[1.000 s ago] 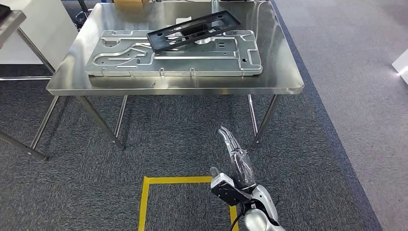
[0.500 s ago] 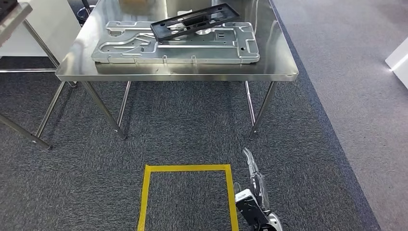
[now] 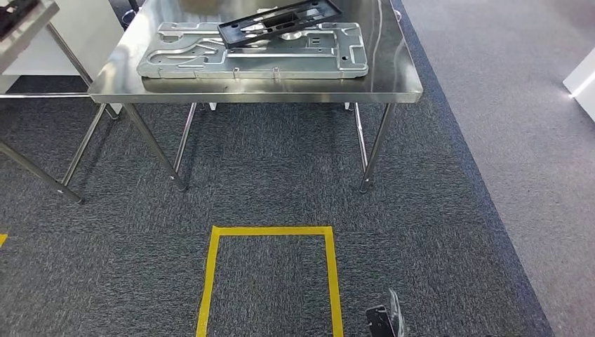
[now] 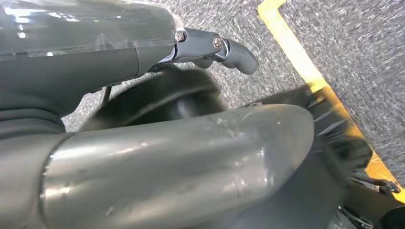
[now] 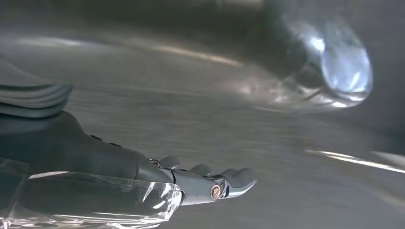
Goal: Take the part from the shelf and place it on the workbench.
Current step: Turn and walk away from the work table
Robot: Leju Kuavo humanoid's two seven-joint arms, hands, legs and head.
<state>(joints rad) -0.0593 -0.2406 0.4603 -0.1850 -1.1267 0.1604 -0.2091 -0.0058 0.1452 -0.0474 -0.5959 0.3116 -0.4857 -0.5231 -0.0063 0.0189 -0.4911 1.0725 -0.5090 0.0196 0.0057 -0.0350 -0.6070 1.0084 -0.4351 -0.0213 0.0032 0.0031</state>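
My right hand (image 3: 391, 324) hangs at about five o'clock, low at the bottom edge of my head view. In its wrist view the fingers (image 5: 224, 181) lie stretched out side by side, nearly straight, holding and touching nothing. My left hand (image 4: 143, 43) hangs beside my body; one finger (image 4: 229, 47) juts out straight over the carpet (image 3: 266, 182), and how wide the others are spread I cannot tell, though nothing sits in that hand.

Just ahead of me, at six o'clock, yellow tape (image 3: 270, 230) marks a square on the carpet. Farther off, at twelve o'clock, stands the steel workbench (image 3: 393, 77). A large grey metal plate (image 3: 210, 60) lies flat on it, and the black part (image 3: 281, 21) rests across that plate's far side, tilted, well apart from both hands.
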